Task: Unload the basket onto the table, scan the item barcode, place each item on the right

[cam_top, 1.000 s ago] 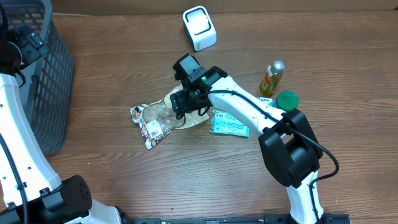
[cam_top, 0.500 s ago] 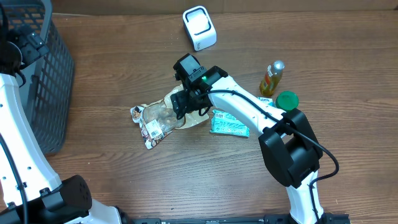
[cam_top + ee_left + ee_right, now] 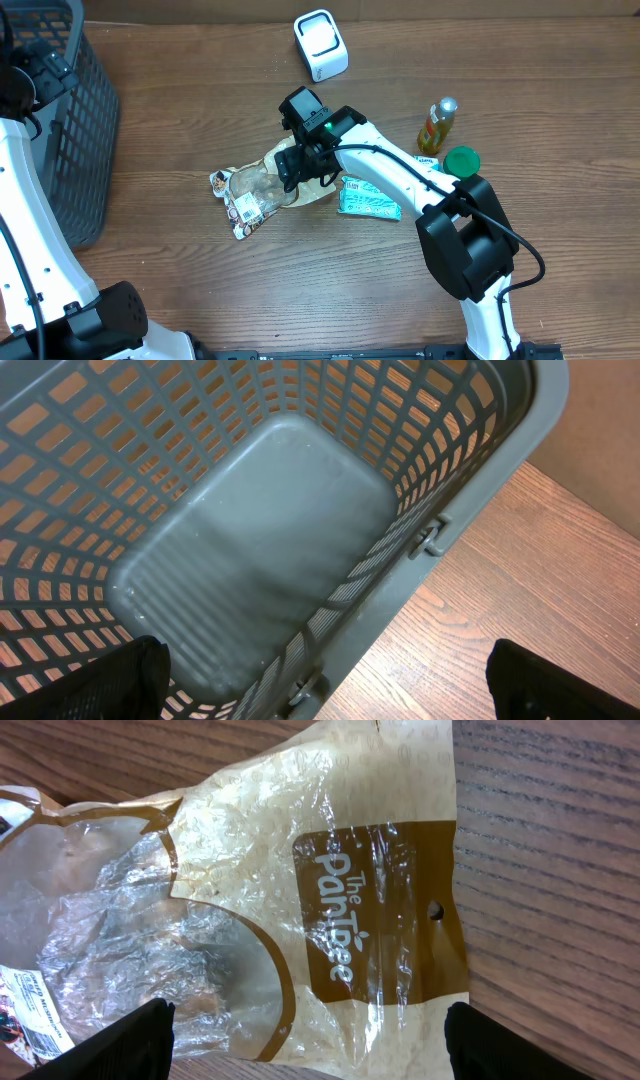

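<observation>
Fingertips (image 3: 135, 1042) of the right gripper (image 3: 320, 1055) show as two dark shapes at the bottom corners of its wrist view. They stand wide apart with nothing clamped between them. Between and beyond them lies the snack bag (image 3: 300, 910), a crinkled clear and tan pouch with a brown label panel, flat on the wooden table (image 3: 560, 870). Whether the tips touch the film I cannot tell. A white printed sticker (image 3: 30, 1010) sits at the bag's left end, too small to read. From overhead, the right gripper (image 3: 292, 170) hangs over the bag's (image 3: 250, 190) right half, near the middle of the table (image 3: 200, 290). Just to the right of the bag lies a teal packet (image 3: 368, 198), partly under the arm. Farther right are a green cap (image 3: 461, 160) and, close behind it, a small bottle (image 3: 437, 124) of amber liquid standing upright. At the far edge, well apart from the bag, stands the white scanner (image 3: 321, 45). On the left side, the left gripper (image 3: 330, 695) hovers above the grey basket (image 3: 470, 490). Its jaws are spread fully and hold nothing, and the solid floor below them is bare. The basket (image 3: 75, 120) sits at the table's far left corner, well away from the bag.
</observation>
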### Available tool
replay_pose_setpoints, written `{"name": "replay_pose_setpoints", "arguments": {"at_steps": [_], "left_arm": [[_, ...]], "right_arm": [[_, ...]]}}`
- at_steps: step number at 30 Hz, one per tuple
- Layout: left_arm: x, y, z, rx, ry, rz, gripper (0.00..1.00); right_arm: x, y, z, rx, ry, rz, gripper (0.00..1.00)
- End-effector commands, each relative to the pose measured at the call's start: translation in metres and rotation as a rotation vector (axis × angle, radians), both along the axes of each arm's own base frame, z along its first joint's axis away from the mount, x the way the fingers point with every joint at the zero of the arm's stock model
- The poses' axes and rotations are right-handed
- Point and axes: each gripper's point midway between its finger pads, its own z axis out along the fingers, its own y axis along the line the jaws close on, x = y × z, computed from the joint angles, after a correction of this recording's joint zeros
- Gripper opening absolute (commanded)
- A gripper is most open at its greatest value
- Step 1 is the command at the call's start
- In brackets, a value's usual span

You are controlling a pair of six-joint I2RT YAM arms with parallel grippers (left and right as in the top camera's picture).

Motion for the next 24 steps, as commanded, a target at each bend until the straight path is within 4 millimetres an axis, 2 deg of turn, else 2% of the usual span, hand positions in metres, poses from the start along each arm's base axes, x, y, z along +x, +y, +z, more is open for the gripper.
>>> {"name": "replay_pose_setpoints", "arguments": {"at_steps": [1, 24], "left_arm": [[0.0018, -0.0002, 0.0028, 0.015, -0.001, -0.015, 0.99], [0.0019, -0.0002, 0.0028, 0.014, -0.001, -0.015, 0.99]], "right_arm": [[0.0035, 0.0031, 0.0137, 0.016, -0.032, 0.005, 0.84], [0.0024, 0.0023, 0.0132, 0.013, -0.027, 0.005, 0.88]]}}
